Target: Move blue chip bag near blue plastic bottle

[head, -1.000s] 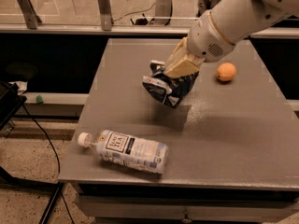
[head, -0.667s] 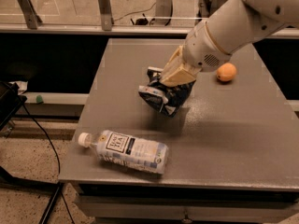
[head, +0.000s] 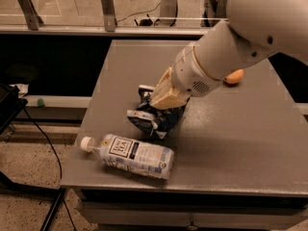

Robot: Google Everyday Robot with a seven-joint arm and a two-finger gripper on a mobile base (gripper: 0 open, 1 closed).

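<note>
Progress seems nearly complete: the chip bag [head: 153, 121] is at the centre of the frame, just above the bottle [head: 134, 154], with only a narrow strip of table [head: 231, 143] between them, so I judge it to be near the bottle. What is left is probably to let the bag go and take the arm away. The gripper [head: 164, 101] sits on the upper part of the bag, and its jaws seem to pinch the crumpled foil; whether the bag's lower edge touches the table I cannot tell. The bottle lies on its side at the lower left, with its white cap [head: 85, 143] on; how much drink is inside I cannot see. The bag's contents are hidden. An orange fruit [head: 234, 76] lies well apart at the upper right.
</note>
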